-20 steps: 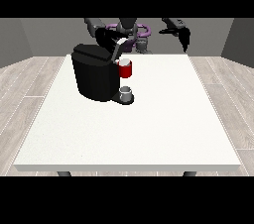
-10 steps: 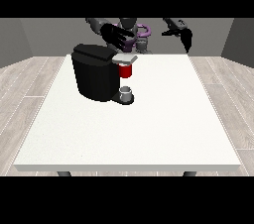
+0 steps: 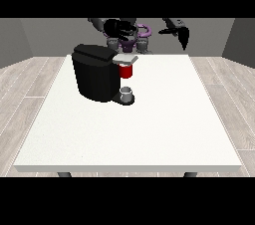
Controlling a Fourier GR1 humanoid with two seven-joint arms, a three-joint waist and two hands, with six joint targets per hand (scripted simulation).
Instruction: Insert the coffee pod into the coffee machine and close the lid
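Desk [image 3: 124, 134]: big, white, flat and smooth.
Grey thing [image 3: 126, 92]: small and round, on the tray at the foot of the coffee machine; cannot tell if it is the pod.
Coffee machine [image 3: 94, 72]: black and boxy.
Red thing at the machine [image 3: 126, 71]: under the grey lid.
Hand at the view's left [image 3: 118, 27]: behind and above the machine; fingers hard to make out.
Hand at the view's right [image 3: 182, 34]: up in the air, well off to the side of the machine, fingers hanging loose, holding nothing.

Coffee machine [image 3: 97, 72]: black, upright, far-left part of the white table [image 3: 149, 129]. Grey lid piece juts right at its top, red thing at the machine [image 3: 126, 71] beneath it, grey thing [image 3: 127, 93] on its base.
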